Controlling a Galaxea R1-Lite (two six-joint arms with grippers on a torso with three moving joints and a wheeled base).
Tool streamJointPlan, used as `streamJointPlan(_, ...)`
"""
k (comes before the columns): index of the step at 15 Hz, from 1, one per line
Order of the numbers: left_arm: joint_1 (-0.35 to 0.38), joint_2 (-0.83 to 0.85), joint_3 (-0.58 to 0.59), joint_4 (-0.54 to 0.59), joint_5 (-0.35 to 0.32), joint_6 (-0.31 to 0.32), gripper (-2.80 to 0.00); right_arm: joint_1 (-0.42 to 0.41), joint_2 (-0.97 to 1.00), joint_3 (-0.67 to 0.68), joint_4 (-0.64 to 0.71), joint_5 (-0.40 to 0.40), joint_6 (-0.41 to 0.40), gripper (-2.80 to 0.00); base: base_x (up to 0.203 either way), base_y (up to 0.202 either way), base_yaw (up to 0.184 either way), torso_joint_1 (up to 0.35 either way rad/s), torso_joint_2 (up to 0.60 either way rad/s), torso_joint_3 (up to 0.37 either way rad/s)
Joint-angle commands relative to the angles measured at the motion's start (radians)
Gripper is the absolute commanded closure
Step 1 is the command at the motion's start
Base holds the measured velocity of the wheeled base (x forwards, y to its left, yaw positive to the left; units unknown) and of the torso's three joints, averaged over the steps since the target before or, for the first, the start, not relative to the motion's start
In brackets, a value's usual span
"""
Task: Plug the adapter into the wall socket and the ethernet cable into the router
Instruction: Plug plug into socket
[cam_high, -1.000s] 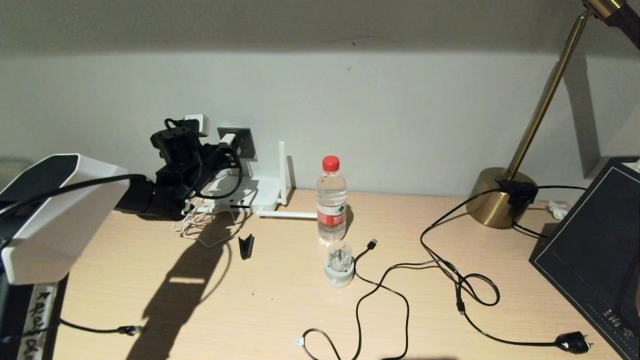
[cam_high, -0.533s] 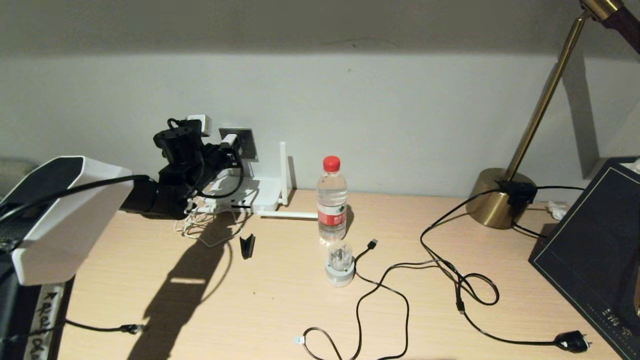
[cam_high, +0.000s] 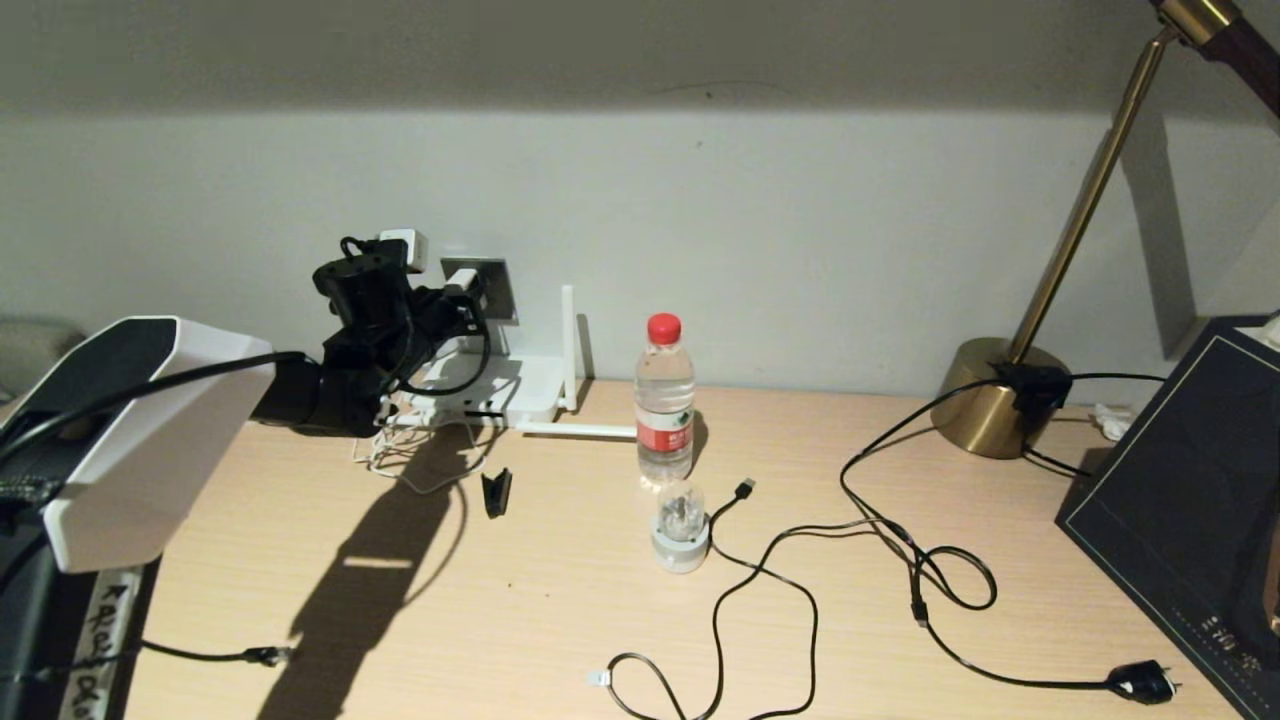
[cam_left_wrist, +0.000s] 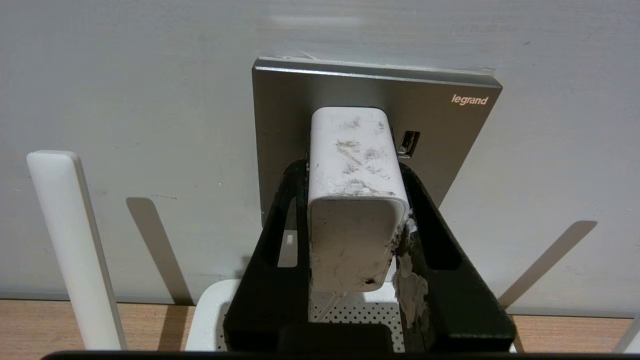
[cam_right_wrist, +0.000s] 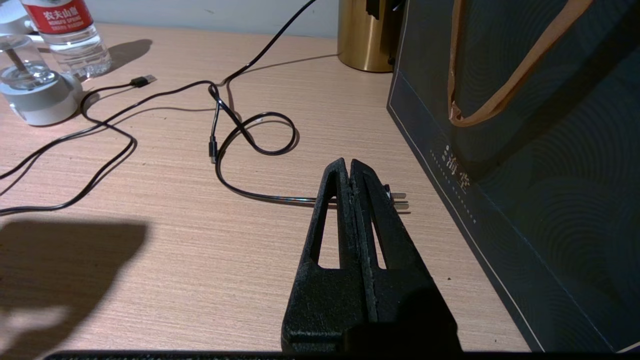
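Note:
My left gripper (cam_high: 462, 295) (cam_left_wrist: 355, 170) is shut on the adapter (cam_high: 459, 282) (cam_left_wrist: 356, 200), a scuffed white block. Its far end rests against the grey wall socket (cam_high: 492, 283) (cam_left_wrist: 440, 125); its pins are hidden. Its thin white cord (cam_high: 400, 452) lies heaped under the arm. The white router (cam_high: 530, 388) (cam_left_wrist: 210, 320) lies on the desk just below the socket, with one antenna (cam_high: 566, 340) upright. The ethernet cable (cam_high: 716, 620) lies loose at the desk's front, its clear-tipped plug (cam_high: 597, 681) facing right. My right gripper (cam_right_wrist: 347, 162) is shut and empty above the desk's right part, out of the head view.
A water bottle (cam_high: 664, 400) and a round white-and-clear plug piece (cam_high: 680, 530) stand mid-desk. Black cables with a USB end (cam_high: 745, 487) and a mains plug (cam_high: 1140, 683) sprawl to the right. A brass lamp base (cam_high: 1000, 395) and a dark bag (cam_high: 1190, 480) fill the right side.
My left arm has held still, keeping the adapter at the wall socket. Everything else on the desk lies as before.

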Motion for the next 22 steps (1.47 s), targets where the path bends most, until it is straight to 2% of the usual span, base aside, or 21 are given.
streamJointPlan(1, 0.000, 0.004, -0.004, -0.004, 0.000, -0.001, 0.00, 0.000, 0.000, 0.011, 0.000, 0.000, 0.000, 0.00, 0.000, 0.000, 0.000, 0.000, 0.00, 0.000)
streamJointPlan(15, 0.000, 0.014, -0.008, -0.002, 0.000, -0.002, 0.00, 0.000, 0.000, 0.011, 0.000, 0.000, 0.000, 0.00, 0.000, 0.000, 0.000, 0.000, 0.00, 0.000)
streamJointPlan(16, -0.002, 0.013, -0.008, -0.006, 0.000, -0.001, -2.80, 0.000, 0.000, 0.011, 0.000, 0.000, 0.000, 0.00, 0.000, 0.000, 0.000, 0.000, 0.00, 0.000)
streamJointPlan(22, -0.002, -0.010, -0.004, -0.013, 0.000, -0.001, -2.80, 0.000, 0.000, 0.011, 0.000, 0.000, 0.000, 0.00, 0.000, 0.000, 0.000, 0.000, 0.00, 0.000)
